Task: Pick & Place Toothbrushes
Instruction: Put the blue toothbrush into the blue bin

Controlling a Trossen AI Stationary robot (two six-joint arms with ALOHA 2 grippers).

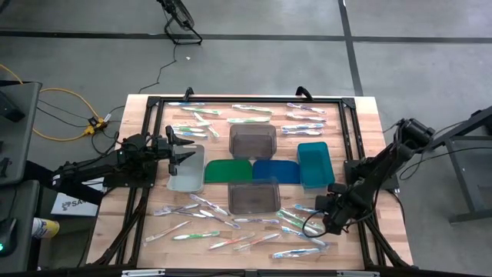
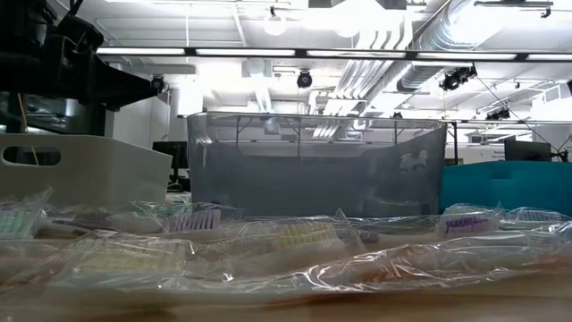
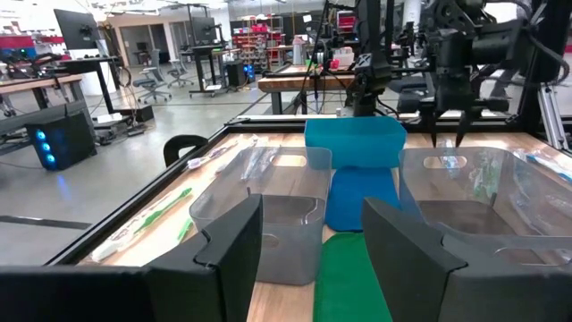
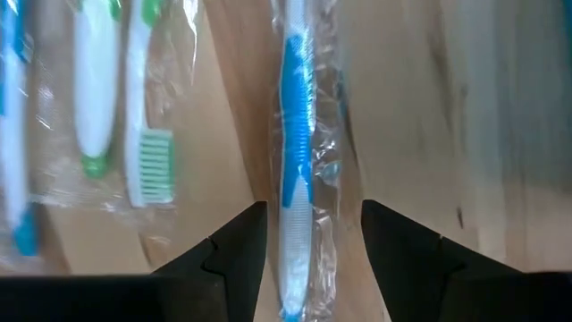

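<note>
Many wrapped toothbrushes lie flat on the wooden table, one group at the far side (image 1: 246,114) and one at the near side (image 1: 231,225). They also show in the low view (image 2: 295,237). My right gripper (image 1: 329,218) hangs open over the near right group. In the right wrist view (image 4: 313,255) its fingers stand on either side of a blue and white toothbrush (image 4: 295,170) in clear wrap, without touching it. My left gripper (image 1: 181,148) is open and empty (image 3: 313,259) above the far end of the clear bin (image 1: 187,172).
Two grey bins (image 1: 252,140) (image 1: 253,197), a teal bin (image 1: 314,163), a green mat (image 1: 228,170) and a blue mat (image 1: 277,171) stand in the table's middle. A black frame (image 1: 246,98) runs round the table. Green and white toothbrushes (image 4: 147,134) lie beside the blue one.
</note>
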